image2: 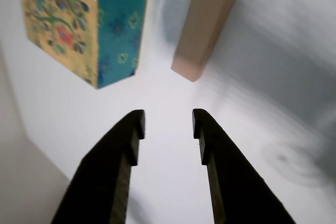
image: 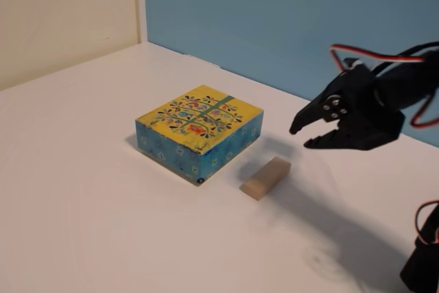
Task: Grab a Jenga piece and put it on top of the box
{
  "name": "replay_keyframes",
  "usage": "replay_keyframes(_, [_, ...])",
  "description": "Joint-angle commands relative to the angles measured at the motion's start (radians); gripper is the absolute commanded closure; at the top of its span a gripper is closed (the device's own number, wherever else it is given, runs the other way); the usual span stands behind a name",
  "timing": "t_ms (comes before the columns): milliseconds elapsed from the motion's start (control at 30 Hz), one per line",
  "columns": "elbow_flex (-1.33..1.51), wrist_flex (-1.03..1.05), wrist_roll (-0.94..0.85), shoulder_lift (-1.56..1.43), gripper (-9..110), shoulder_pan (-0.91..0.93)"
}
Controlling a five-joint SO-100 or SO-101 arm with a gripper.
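Arm reaching from right in fixed view, gripper (image: 302,136) raised (jaws apart, empty), block (image: 265,178) beside box (image: 199,131), table (image: 82,204).

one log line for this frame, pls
phase: approach | tool: open, empty, in the air | Jenga piece: flat on table beside box, apart from it | box top: bare

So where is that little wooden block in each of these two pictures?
Fixed view: the Jenga piece lies on the table, right of centre, just off the box's near right side.
Wrist view: the Jenga piece sits at top centre, ahead of the open gripper.
Shared landmark: the box, upper left in the wrist view.
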State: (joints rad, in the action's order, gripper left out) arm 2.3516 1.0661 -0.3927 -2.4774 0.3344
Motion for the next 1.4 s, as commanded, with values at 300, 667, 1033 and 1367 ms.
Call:
replay_keyframes(300, [-0.193,-0.002,-0.11,0.298,70,0.018])
replay_keyframes(667, [-0.287,-0.017,-0.215,0.512,65,0.095])
replay_keyframes(1033, [-0.27,-0.095,-0.265,0.626,69,0.166])
replay_keyframes(1367, [-0.247,-0.155,-0.299,0.699,71,0.175])
